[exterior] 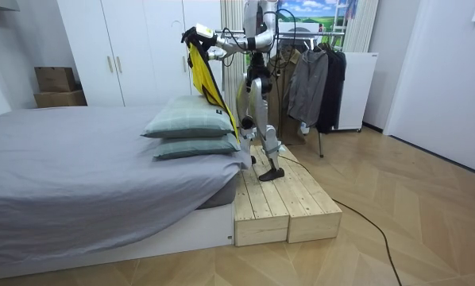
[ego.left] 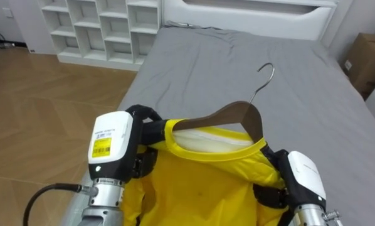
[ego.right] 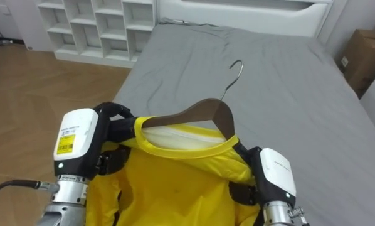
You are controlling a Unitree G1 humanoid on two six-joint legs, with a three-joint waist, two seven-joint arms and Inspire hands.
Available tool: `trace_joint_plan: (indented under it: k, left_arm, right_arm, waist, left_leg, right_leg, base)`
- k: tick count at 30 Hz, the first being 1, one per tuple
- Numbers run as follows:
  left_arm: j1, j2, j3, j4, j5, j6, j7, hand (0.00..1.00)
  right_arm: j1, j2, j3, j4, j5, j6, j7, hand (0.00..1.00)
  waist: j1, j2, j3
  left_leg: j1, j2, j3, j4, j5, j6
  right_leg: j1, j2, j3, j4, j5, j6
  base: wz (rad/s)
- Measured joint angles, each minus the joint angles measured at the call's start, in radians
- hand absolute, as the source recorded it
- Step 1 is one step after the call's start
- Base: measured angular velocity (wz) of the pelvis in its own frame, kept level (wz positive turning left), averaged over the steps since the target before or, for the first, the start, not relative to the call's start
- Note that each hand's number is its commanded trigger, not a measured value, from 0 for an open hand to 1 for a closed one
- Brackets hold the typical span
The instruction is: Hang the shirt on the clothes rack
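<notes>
A yellow shirt (ego.left: 200, 182) hangs on a brown wooden hanger (ego.left: 234, 116) whose metal hook (ego.left: 264, 76) points up and away from me. I hold it up over the grey bed (ego.left: 237, 56). My left hand (ego.left: 143, 129) is curled on the shirt's left shoulder, at the hanger's end. On the other shoulder my right hand (ego.left: 300, 176) grips the cloth. In the room view I stand on a wooden platform (exterior: 277, 199) beside the bed, arms raised, with the yellow shirt (exterior: 204, 71) dangling above the pillows (exterior: 191, 127).
A white cubby shelf (ego.left: 106, 28) stands left of the bed by the wood floor. A cardboard box (ego.left: 369, 59) sits at the right. Behind me a rack (exterior: 317, 79) carries dark garments. White wardrobes (exterior: 134, 48) line the far wall.
</notes>
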Motion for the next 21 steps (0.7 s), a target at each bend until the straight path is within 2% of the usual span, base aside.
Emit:
trace_joint_plan:
  k: [12,21]
  left_arm:
    - [0.017,0.003,-0.001,0.001,-0.073,0.001,0.0,0.0]
    - [0.03,0.008,-0.012,0.024,-0.12,0.037,-0.03,0.0]
  right_arm:
    - [0.0,0.0,0.003,0.0,-0.004,0.007,0.019,1.0]
    - [0.024,0.002,0.007,-0.002,-0.008,0.016,0.05,1.0]
  waist:
    - [-0.003,0.001,0.0027]
    - [-0.007,0.003,0.002]
  left_leg:
    - [-0.002,-0.001,0.0,-0.003,0.0,0.0]
    - [0.001,-0.001,0.01,-0.005,0.0,0.0]
  right_leg:
    - [-0.003,-0.001,-0.001,0.0,-0.002,0.002]
    - [0.0,-0.001,0.0,0.0,-0.002,0.002]
  base:
    - [0.0]
    - [0.0]
